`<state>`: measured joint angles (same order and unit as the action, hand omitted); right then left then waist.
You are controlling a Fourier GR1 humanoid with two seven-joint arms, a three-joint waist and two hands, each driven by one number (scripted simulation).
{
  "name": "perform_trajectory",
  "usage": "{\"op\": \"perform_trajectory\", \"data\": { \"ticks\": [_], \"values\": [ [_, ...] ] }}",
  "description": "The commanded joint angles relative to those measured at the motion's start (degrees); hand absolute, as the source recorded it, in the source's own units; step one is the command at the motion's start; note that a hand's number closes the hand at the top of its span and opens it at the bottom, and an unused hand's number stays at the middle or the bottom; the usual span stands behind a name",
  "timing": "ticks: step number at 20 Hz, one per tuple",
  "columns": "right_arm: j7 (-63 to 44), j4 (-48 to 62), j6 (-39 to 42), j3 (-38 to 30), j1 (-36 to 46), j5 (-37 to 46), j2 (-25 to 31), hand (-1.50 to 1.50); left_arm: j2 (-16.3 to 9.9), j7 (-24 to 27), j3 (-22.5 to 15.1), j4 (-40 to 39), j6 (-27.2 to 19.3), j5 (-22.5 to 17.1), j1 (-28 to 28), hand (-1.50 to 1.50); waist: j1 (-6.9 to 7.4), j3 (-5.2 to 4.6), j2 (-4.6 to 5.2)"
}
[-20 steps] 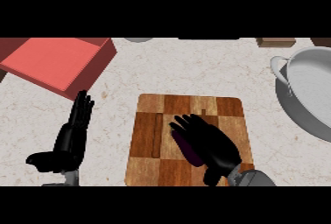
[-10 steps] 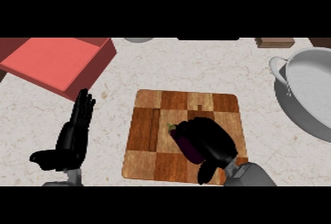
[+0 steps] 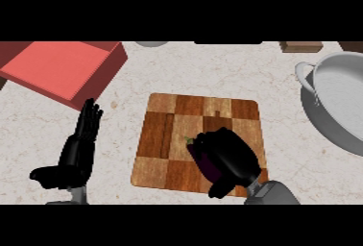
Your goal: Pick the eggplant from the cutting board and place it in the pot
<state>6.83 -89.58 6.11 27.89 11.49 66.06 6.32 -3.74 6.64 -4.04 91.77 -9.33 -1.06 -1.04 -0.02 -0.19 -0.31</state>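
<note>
Eggplant [image 3: 200, 158] lies on the checkered cutting board [image 3: 177, 120], mostly hidden under the right hand [image 3: 230, 156], whose fingers curl over it; actual contact probably, hard to confirm. Left hand [image 3: 74, 153] rests on the counter [image 3: 177, 67] left of the board, fingers straight and together. Pot [image 3: 340, 101] sits well apart at right. Red box [image 3: 60, 69] upper left.

Red box [image 3: 60, 69] — upper left; counter [image 3: 212, 72].
</note>
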Motion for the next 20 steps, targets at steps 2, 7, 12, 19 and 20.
{"op": "perform_trajectory", "data": {
  "ticks": [2, 7, 12, 19, 20],
  "values": [
    [-5.9, 2.8, -2.3, -7.3, 4.0, 1.3, -2.7, 1.50, 0.8, 1.0, -0.5, 0.6, 0.0, 0.1, -1.2, 0.00, 0.38, 0.19, 0.35],
    [-28.7, 12.0, -1.2, -26.0, 9.2, 2.7, -3.6, 1.50, 0.6, 0.0, -0.9, 1.1, -0.3, 0.8, 1.0, 0.00, 0.61, 0.11, 2.08],
    [-45.1, 19.9, -5.1, -32.8, 25.8, 9.5, -4.8, 1.50, 0.5, 0.9, -1.7, -0.2, 1.6, 0.2, 0.9, 0.00, 4.07, 0.08, 1.71],
    [-55.5, 34.3, -13.8, -33.6, 43.8, 20.6, -2.4, 1.50, 0.5, -0.2, -0.7, -1.8, 1.5, -0.2, 2.9, 0.00, 3.24, 0.14, 1.28],
    [-60.5, 36.2, -14.2, -32.2, 44.7, 24.1, -4.4, 1.50, -0.4, 0.8, -0.8, 0.5, 2.7, -0.9, -0.4, 0.00, 3.98, 0.11, 1.12]
  ]
}}
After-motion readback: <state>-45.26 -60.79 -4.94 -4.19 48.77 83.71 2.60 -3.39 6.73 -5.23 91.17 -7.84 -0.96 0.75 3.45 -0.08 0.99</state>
